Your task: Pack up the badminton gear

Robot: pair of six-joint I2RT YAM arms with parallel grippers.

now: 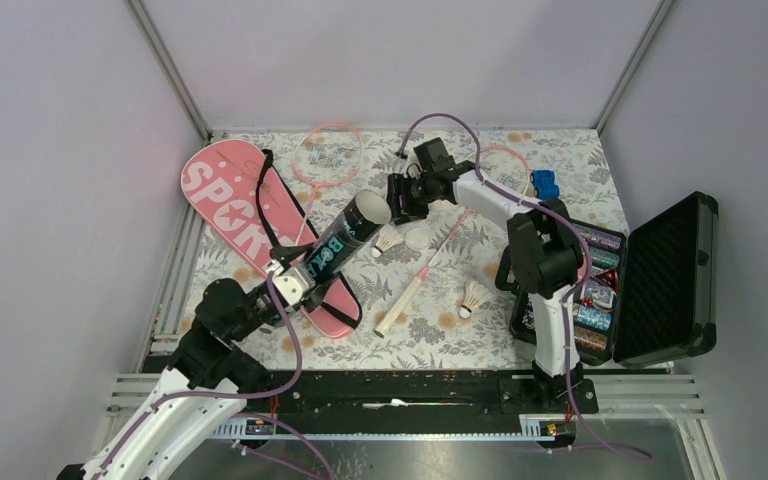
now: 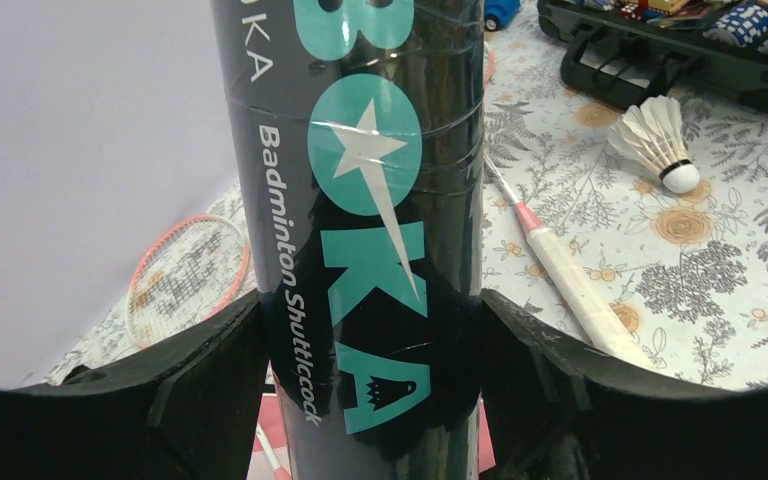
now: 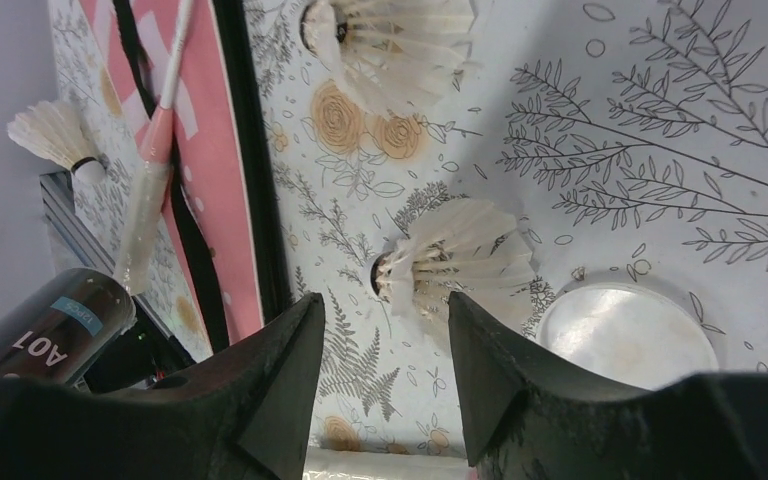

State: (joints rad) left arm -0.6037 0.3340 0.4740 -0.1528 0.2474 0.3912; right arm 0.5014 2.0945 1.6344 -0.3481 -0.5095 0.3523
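My left gripper (image 1: pixel 295 283) is shut on the black tube with teal print (image 1: pixel 348 238) and holds it tilted over the long pink "SPORT" bag (image 1: pixel 225 205), open end up. In the left wrist view the tube (image 2: pixel 360 200) fills the gap between the fingers (image 2: pixel 210 390). My right gripper (image 1: pixel 405 195) is open and empty; in its own view it (image 3: pixel 385 370) hangs just short of a white shuttlecock (image 3: pixel 460 265) beside a white lid (image 3: pixel 625 335). Shuttlecocks lie at mid-table (image 1: pixel 388 242) and nearer right (image 1: pixel 472 297). One pink racket (image 1: pixel 332 150) lies at the back, another (image 1: pixel 430 265) runs diagonally.
An open black case (image 1: pixel 660 280) of patterned rolls stands at the right edge. A small blue toy (image 1: pixel 544 184) sits at the back right. The white lid (image 1: pixel 417 238) lies by the middle shuttlecock. Grey walls close in the left, back and right.
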